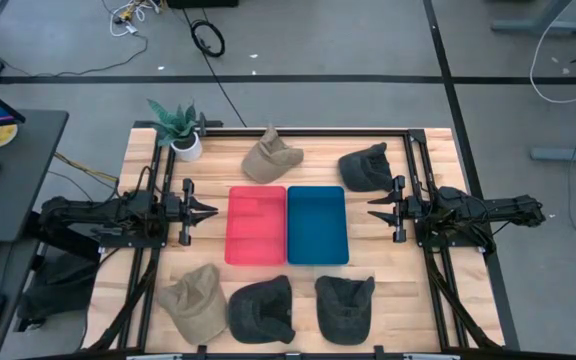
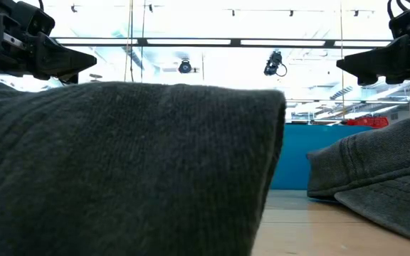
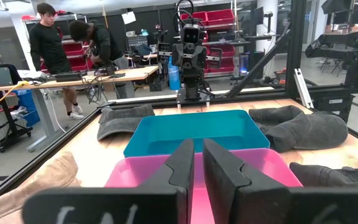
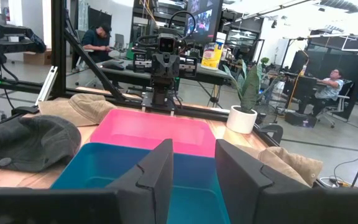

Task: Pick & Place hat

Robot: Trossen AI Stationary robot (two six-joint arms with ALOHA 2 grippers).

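Five hats lie on the table in the high view. At the far side are a tan hat and a dark hat. Along the near edge are a tan hat and two dark hats. A pink tray and a blue tray sit side by side in the middle. My left gripper hovers left of the pink tray, its fingers all but together. My right gripper hovers right of the blue tray, open. Neither holds anything.
A potted plant stands at the far left corner. Black frame rails run along both sides of the table. In the low view a dark hat fills the foreground. People work at benches beyond the table.
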